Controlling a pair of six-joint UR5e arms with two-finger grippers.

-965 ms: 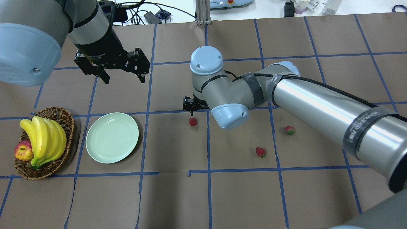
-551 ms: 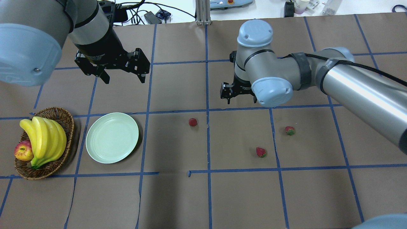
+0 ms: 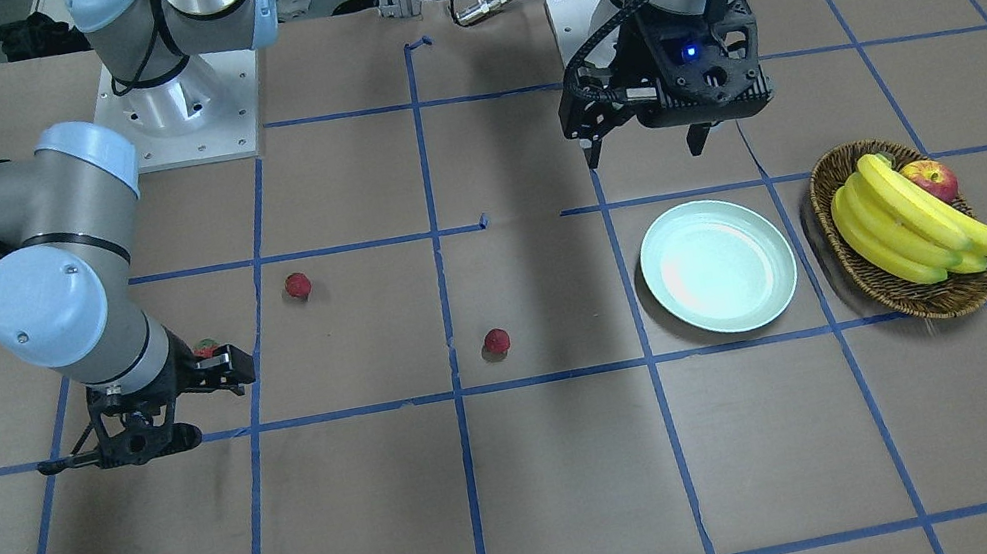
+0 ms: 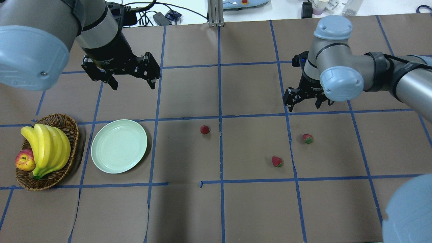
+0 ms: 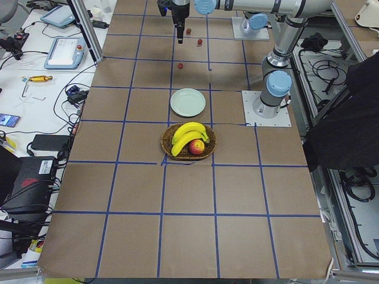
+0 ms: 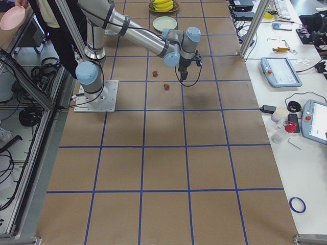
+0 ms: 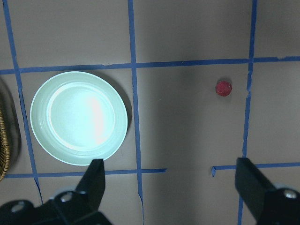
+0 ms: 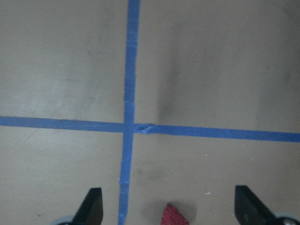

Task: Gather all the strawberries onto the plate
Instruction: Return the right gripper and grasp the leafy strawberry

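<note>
3 strawbs [image 4: 205, 129] [image 4: 277, 161] [image 4: 307, 138]; 1 ea plate [image 4: 119, 146], basket [image 4: 64, 118], apple [image 4: 24, 160]; maybe 4 bananas [image 4: 50, 148]

A robotics lab: robot arms [image 6: 138, 35] bolted to a paper-covered table [image 4: 189, 212] gridded in blue tape [image 4: 221, 152], with teach pendants [image 6: 278, 71] and cables [image 4: 145, 15] on surrounding benches [image 6: 306, 46].

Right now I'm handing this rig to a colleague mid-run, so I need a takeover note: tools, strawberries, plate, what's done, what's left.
Left tool: open, empty, hanging above the table beyond the plate in the overhead view.
Right tool: open, empty, hovering just beyond the rightmost strawberry.
Other berries: the strawberry nearest the plate and the front strawberry. All three lie on the table, apart from each other.
Done: nothing, the plate holds no berries.
Left: pick and place all three.
</note>
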